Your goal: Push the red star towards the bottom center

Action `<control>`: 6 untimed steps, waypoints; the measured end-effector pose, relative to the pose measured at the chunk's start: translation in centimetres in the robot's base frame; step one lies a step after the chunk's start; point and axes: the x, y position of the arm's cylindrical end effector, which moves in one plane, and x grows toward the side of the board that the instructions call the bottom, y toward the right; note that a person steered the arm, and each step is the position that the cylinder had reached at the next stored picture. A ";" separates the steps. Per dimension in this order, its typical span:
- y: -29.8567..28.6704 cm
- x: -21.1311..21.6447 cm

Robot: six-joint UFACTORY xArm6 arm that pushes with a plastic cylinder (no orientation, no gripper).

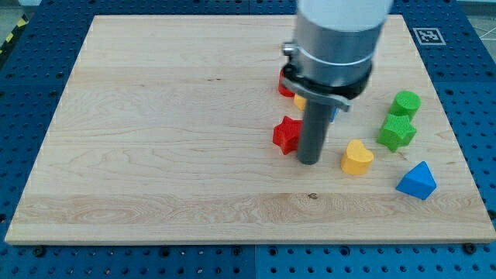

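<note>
The red star (287, 134) lies on the wooden board (155, 139), right of the board's middle. My tip (309, 161) rests on the board just to the star's right and slightly below it, close to or touching its edge. The rod and the arm's grey housing rise above it and hide part of the board's top right.
A yellow heart (356, 157) lies right of my tip. A green star (397, 132) and a green cylinder (405, 102) sit further right. A blue triangular block (417, 181) is at the lower right. Another red block (286, 83) and a yellow block (299, 101) peek from behind the arm.
</note>
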 end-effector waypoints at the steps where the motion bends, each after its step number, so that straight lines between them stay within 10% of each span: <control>1: 2.1 -2.7; 6: -5.1 -1.1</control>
